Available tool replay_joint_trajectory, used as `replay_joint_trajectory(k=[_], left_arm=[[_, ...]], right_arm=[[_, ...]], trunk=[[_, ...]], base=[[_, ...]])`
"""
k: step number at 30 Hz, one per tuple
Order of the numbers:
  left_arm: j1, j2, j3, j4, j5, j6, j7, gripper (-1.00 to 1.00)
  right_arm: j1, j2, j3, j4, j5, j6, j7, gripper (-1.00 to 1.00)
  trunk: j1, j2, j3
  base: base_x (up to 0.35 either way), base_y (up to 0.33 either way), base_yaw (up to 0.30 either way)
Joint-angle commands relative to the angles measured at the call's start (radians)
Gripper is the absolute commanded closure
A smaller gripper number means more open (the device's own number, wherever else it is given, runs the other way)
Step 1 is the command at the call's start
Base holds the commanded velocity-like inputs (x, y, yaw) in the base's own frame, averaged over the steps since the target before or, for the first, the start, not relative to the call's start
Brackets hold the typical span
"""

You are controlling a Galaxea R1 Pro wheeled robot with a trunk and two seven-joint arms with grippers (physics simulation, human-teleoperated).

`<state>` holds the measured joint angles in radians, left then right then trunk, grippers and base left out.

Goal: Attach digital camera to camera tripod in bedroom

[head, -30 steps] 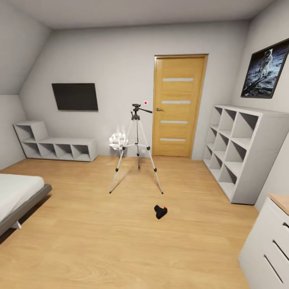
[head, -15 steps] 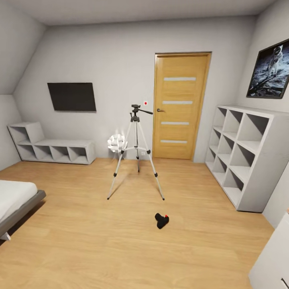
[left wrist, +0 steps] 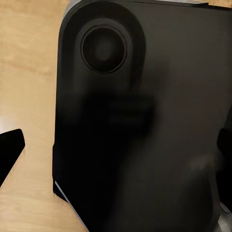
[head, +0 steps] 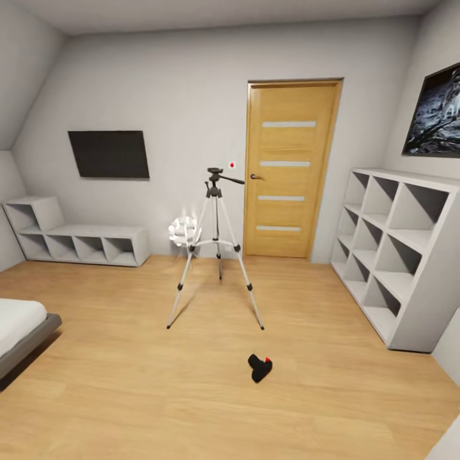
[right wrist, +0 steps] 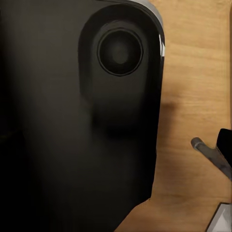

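Here, nearest you, both wrist views look past a dark rounded robot housing to light wood floor (left wrist: 29,72); whether either pincer is open or closed, you cannot tell. In the head view, the small chunky black digital camera (head: 259,367) with its red dot lies on the bare floorboards in mid-room, well clear of bed and shelving, so you will likely have to reach low for it. Just beyond stands the tall silver-legged camera tripod (head: 216,249), legs splayed, its black head (head: 216,174) bare and its pan handle pointing toward the oak door (head: 291,167) with pale stripes. White cube shelves (head: 399,252) line the right wall; a low white shelf unit (head: 76,237) and a dark wall screen (head: 108,154) sit against the far wall. You are on approach, and the pickup comes first.
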<state>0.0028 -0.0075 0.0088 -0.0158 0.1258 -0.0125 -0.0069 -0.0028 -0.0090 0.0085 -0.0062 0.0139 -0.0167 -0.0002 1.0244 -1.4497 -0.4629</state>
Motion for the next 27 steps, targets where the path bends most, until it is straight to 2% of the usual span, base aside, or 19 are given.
replay_joint_trajectory(k=[1, 27], left_arm=[[0.0, 0.0, 0.0, -0.001, 0.009, -0.001, -0.001, -1.0], [0.0, 0.0, 0.0, -0.001, 0.009, -0.001, -0.001, -1.0]], right_arm=[[0.0, 0.0, 0.001, 0.0, 0.001, -0.002, 0.0, -1.0], [0.0, 0.001, 0.001, 0.0, 0.001, -0.003, -0.002, -1.0]], trunk=[[0.001, 0.0, -0.001], [0.001, 0.0, -0.001]], base=[[0.321, 0.0, 0.0], [0.321, 0.0, 0.0]])
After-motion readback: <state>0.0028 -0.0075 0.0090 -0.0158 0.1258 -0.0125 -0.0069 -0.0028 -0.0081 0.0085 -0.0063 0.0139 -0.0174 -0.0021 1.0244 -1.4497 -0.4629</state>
